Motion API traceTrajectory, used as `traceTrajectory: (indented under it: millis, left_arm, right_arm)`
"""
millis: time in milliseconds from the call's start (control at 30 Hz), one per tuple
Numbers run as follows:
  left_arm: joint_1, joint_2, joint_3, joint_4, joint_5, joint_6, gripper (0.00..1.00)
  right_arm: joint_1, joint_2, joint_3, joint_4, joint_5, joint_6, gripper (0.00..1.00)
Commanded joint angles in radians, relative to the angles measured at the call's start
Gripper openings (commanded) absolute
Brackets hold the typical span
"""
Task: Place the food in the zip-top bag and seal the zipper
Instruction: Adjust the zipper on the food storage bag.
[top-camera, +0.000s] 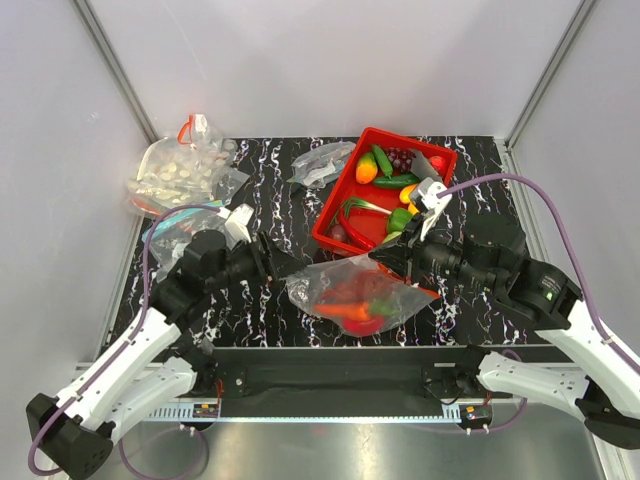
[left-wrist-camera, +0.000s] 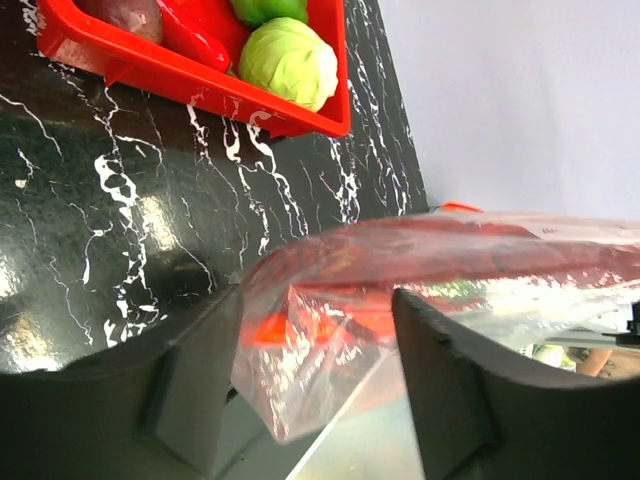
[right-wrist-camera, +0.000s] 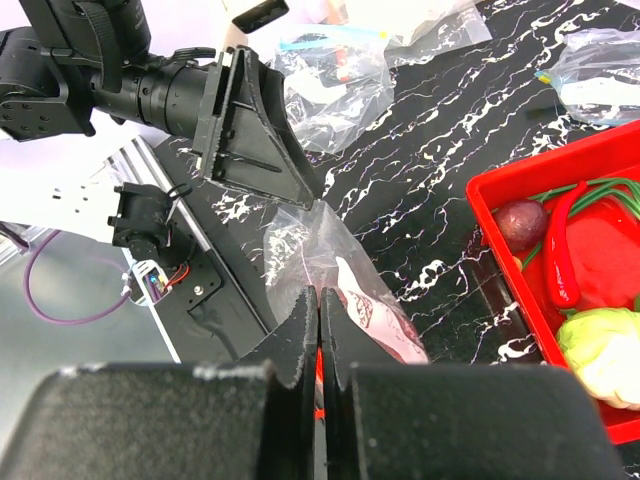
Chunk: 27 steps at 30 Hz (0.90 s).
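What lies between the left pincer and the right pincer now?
The zip-top bag, with red food inside, spans from the left pincer to the right pincer, which pinches its edge; the top view shows it.

L end effector (left-wrist-camera: 318, 335) jaws apart, R end effector (right-wrist-camera: 319, 300) clamped.

Your bag (top-camera: 360, 295) hangs above the table (top-camera: 270, 180) at its near middle. It is clear, crinkled and puffed up, stretched left to right. The food (top-camera: 355, 305) inside is a heap of red, orange and green pieces. The red-orange zipper (top-camera: 428, 291) shows at the right end; you can't tell whether it's sealed.
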Motion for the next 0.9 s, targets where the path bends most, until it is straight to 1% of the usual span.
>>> traceTrajectory:
  millis: [0, 67, 167, 267, 333, 400, 433, 500, 533, 600, 633, 733, 800, 833, 867]
  left_arm:
    - [0.003, -0.019, 0.022, 0.021, 0.033, 0.021, 0.70]
    - [0.003, -0.019, 0.021, 0.021, 0.047, 0.024, 0.79]
    - [0.004, -0.003, 0.005, 0.035, 0.076, 0.021, 0.79]
    - [0.003, 0.029, -0.019, 0.038, 0.085, 0.022, 0.85]
    - [0.004, 0.044, -0.039, 0.060, 0.105, 0.015, 0.84]
    - [0.003, 0.041, -0.065, 0.110, 0.116, -0.010, 0.75]
    - [0.003, 0.041, -0.073, 0.132, 0.129, -0.018, 0.61]
    - [0.003, 0.041, -0.073, 0.173, 0.131, -0.028, 0.47]
    - [0.003, 0.043, -0.071, 0.182, 0.120, -0.025, 0.31]
    - [0.001, 0.038, -0.052, 0.186, 0.094, 0.002, 0.13]
    - [0.003, 0.036, -0.032, 0.161, 0.053, 0.014, 0.00]
    - [0.022, 0.027, -0.013, 0.133, 0.016, 0.047, 0.00]
    - [0.053, 0.018, -0.034, 0.155, 0.047, 0.031, 0.00]
    - [0.093, 0.009, -0.069, 0.194, 0.086, 0.021, 0.00]
    - [0.113, 0.006, -0.090, 0.217, 0.109, -0.007, 0.00]
  right_arm:
    - [-0.003, -0.022, 0.005, 0.082, 0.019, -0.008, 0.00]
    - [-0.002, -0.025, 0.004, 0.082, 0.021, -0.008, 0.00]
    - [-0.003, -0.028, 0.002, 0.083, 0.019, -0.007, 0.00]
    - [-0.003, -0.029, 0.002, 0.082, 0.022, -0.005, 0.00]
    - [-0.003, -0.029, 0.004, 0.079, 0.021, -0.005, 0.00]
    - [-0.003, -0.029, 0.004, 0.075, 0.024, -0.005, 0.00]
    - [-0.002, -0.029, 0.002, 0.074, 0.027, -0.005, 0.00]
    - [-0.003, -0.034, -0.001, 0.075, 0.025, -0.004, 0.00]
    - [-0.002, -0.034, -0.002, 0.077, 0.022, -0.001, 0.00]
    - [-0.003, -0.037, -0.010, 0.078, 0.025, 0.001, 0.00]
    - [-0.005, -0.040, -0.011, 0.075, 0.028, 0.002, 0.00]
    - [-0.003, -0.049, -0.007, 0.045, 0.076, 0.013, 0.00]
    - [-0.002, -0.060, 0.002, 0.004, 0.162, 0.019, 0.00]
    - [-0.003, -0.066, 0.011, -0.009, 0.212, 0.028, 0.00]
    - [-0.002, -0.075, 0.015, -0.020, 0.226, 0.030, 0.00]
